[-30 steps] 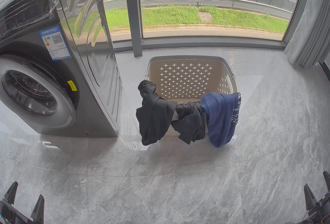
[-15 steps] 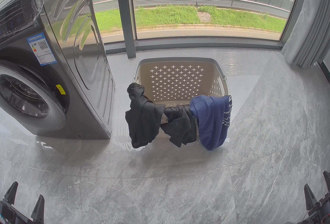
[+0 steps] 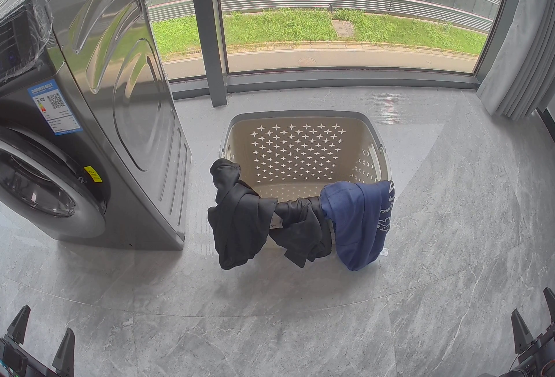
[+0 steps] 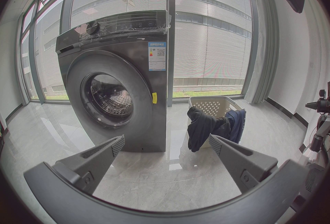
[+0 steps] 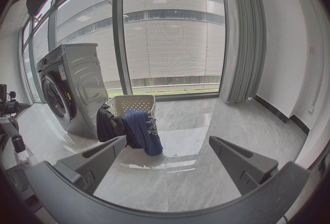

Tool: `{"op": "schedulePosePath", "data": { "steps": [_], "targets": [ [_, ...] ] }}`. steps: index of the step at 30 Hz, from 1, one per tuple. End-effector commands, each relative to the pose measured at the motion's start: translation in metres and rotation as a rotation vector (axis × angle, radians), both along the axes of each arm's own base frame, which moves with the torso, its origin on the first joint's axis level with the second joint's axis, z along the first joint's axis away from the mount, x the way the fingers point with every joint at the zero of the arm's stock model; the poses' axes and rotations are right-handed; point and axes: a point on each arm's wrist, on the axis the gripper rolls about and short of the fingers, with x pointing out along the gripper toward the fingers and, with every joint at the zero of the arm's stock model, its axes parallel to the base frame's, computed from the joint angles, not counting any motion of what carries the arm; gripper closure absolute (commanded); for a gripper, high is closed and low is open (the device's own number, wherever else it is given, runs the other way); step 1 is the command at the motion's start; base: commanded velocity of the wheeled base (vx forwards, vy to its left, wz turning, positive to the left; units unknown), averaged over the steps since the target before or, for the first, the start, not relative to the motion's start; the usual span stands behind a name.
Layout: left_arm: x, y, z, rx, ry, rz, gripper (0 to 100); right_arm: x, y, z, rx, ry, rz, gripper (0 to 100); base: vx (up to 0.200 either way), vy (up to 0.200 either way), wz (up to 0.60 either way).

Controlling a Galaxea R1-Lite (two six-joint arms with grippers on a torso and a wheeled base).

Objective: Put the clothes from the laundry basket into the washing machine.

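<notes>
On the glossy grey marble-patterned floor [image 3: 289, 326], before a tall window, stands a beige plastic laundry basket [image 3: 300, 147] with star-shaped holes in its walls, just to the right of a dark grey front-loading washing machine [image 3: 133, 106] and not touching it. Three pieces of clothing hang over the basket's near rim and down its outer side. A black garment [image 3: 240, 222] hangs at the corner nearest the machine, a second dark crumpled garment [image 3: 300, 225] in the middle, and a blue garment with white print [image 3: 358, 222] at the right corner. Each touches its neighbour. The machine's round glass door [image 4: 106, 99] looks shut, and clear film covers its control panel. A grey curtain [image 3: 520, 49] hangs at the window's right edge. The left pincer [image 3: 47, 319] sits low at the near left, well apart from basket and machine, its two dark fingers spread wide with nothing between them. The right pincer [image 3: 531, 303] sits low at the near right, likewise spread wide and holding nothing.
</notes>
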Motion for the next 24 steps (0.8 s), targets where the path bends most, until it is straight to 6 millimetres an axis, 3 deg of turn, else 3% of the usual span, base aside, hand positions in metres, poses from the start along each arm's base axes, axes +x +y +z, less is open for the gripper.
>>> {"op": "schedulePosePath", "data": {
  "steps": [1,4,13,24],
  "targets": [
    [0.0002,0.0,-0.0048,0.001,0.003,-0.001,0,0.0004,0.0,-0.0052,0.0,0.006,0.001,0,0.0,0.0,0.0],
    [0.0002,0.0,-0.0048,-0.001,0.003,-0.001,0,0.0004,0.0,-0.0052,0.0,0.006,0.001,0,0.0,0.0,0.0],
    [0.0002,0.0,-0.0048,-0.001,0.003,0.001,0,0.0004,0.0,-0.0052,0.0,0.006,0.001,0,0.0,-0.2,0.0],
    [0.0002,0.0,-0.0048,0.001,0.003,-0.001,0,0.0004,0.0,-0.0052,0.0,0.006,0.001,0,0.0,0.0,0.0]
  ]
}}
